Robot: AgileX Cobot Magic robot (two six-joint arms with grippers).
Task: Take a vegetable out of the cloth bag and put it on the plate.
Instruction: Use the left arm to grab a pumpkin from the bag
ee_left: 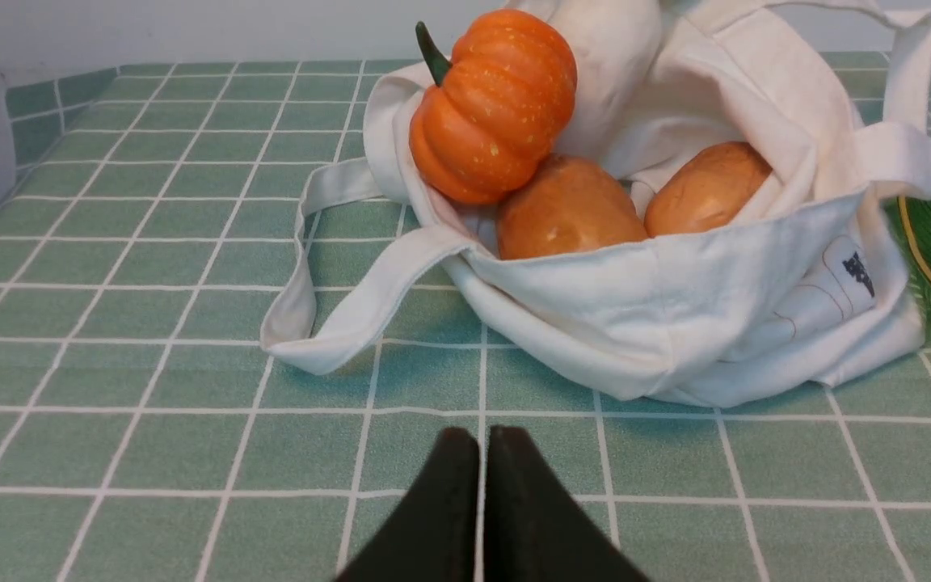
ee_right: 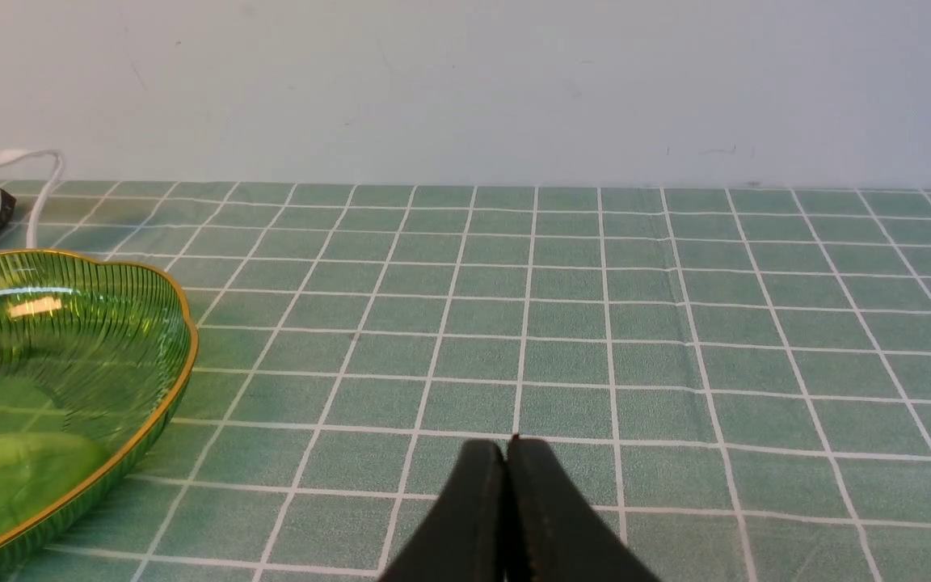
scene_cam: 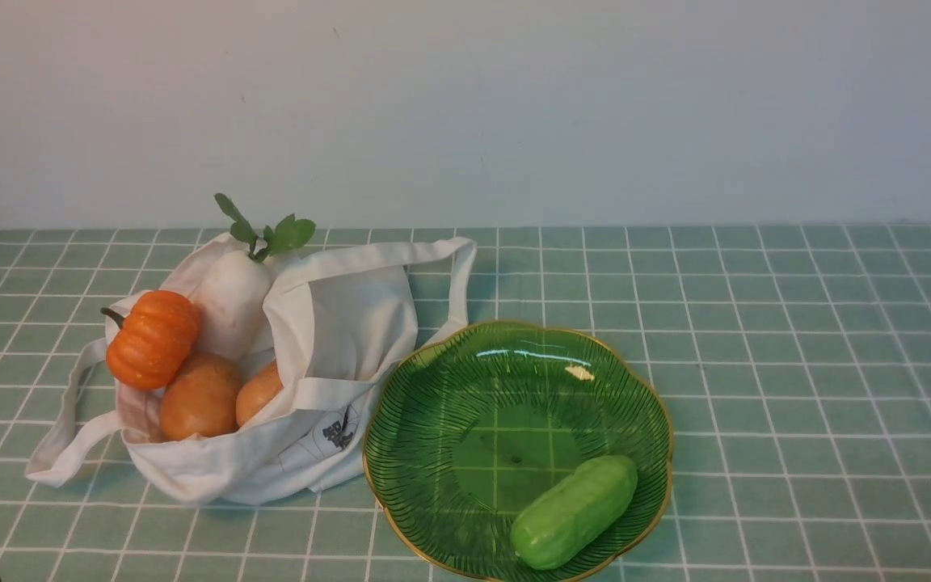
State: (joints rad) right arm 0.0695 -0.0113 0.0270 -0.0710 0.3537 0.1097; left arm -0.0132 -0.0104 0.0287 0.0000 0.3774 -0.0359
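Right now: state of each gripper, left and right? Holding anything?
Left gripper: closed, holding nothing, short of the cloth bag.
Right gripper: closed, holding nothing, clear of the plate.

Pumpkin [scene_cam: 152, 339] top exposed, radish [scene_cam: 231, 311] against it; plate [scene_cam: 514, 380] centre free, cucumber [scene_cam: 575, 511] at rim.

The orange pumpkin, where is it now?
Front view, left side: the pumpkin lies in the mouth of the cloth bag, atop a brownish round vegetable, beside the white radish.

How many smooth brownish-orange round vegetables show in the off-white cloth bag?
2: left one below the ribbed bright-orange pumpkin, right one beside it; more may hide deeper.
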